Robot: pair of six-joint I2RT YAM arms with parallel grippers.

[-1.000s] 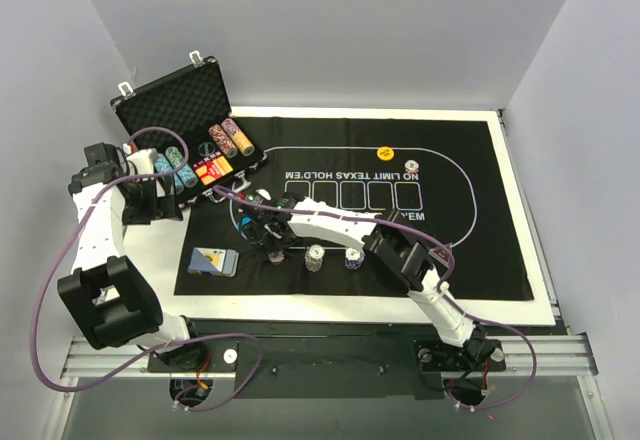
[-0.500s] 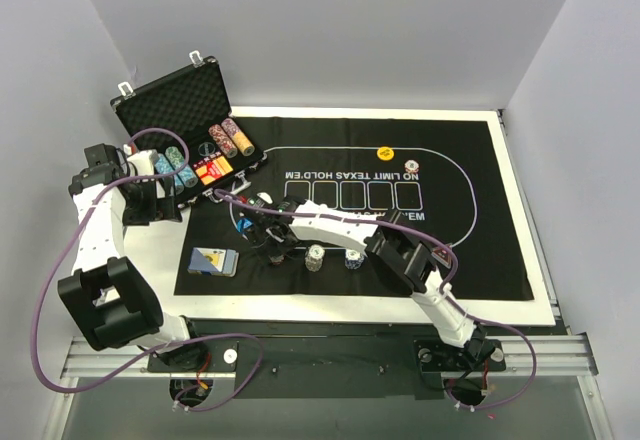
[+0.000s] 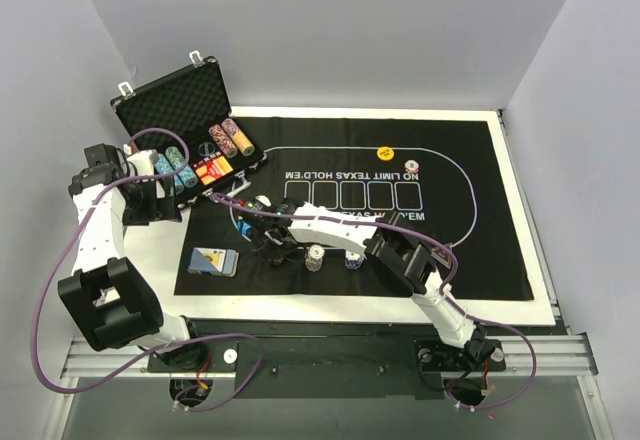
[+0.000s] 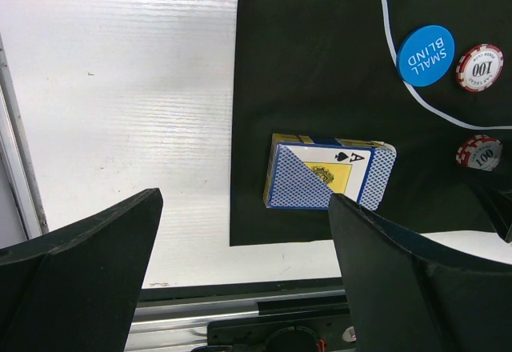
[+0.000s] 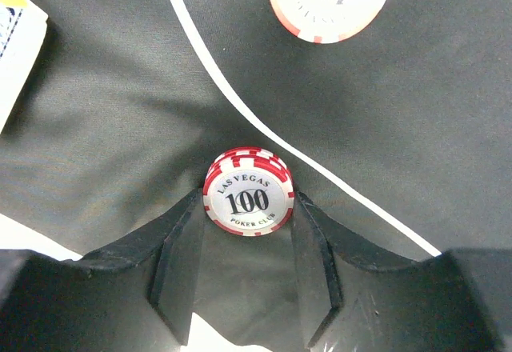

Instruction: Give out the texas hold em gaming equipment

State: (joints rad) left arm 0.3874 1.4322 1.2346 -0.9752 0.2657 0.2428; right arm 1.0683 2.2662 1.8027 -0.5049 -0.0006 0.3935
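Centrally, a black felt mat point(image 3: 470, 240) with a white printed oval lies on a white ribbed surface point(image 4: 120, 88). The right end effector point(image 5: 248, 208) has its flat dark fingers point(image 5: 180, 256) closed against both sides of a short chip stack point(image 5: 248, 198). The stack is made of round discs with red-and-white striped edges and a pale centre, and it stands on the mat just beside the oval's line at its near left curve. The left end effector point(image 4: 244, 200) is spread wide, holds nothing, and hangs beside the mat's left edge. A rectangular card deck point(image 4: 328, 174), blue cross-hatched with a yellow panel, lies on the mat near its near left corner. A flat blue disc point(image 4: 426, 55) sits on the oval's line with a single chip point(image 4: 480, 67) just beside it. A yellow disc point(image 3: 384, 153) lies at the oval's far line. Off the mat's far left corner stands an open black case point(image 3: 180, 100) with textured foam in its lid and rows of speckled chips.

A second chip point(image 5: 330, 0) is cut off by the upper edge of the right wrist view. How many chips the stack holds cannot be told. The yellow disc's lettering is too small to read.

Legible writing:
- "LAS VEGAS 100 POKER CLUB" on top of the stack
- "SMALL BLIND" on the blue disc
- an ace of spades on the deck
- "NO LIMIT TEXAS HOLD'EM" on the mat
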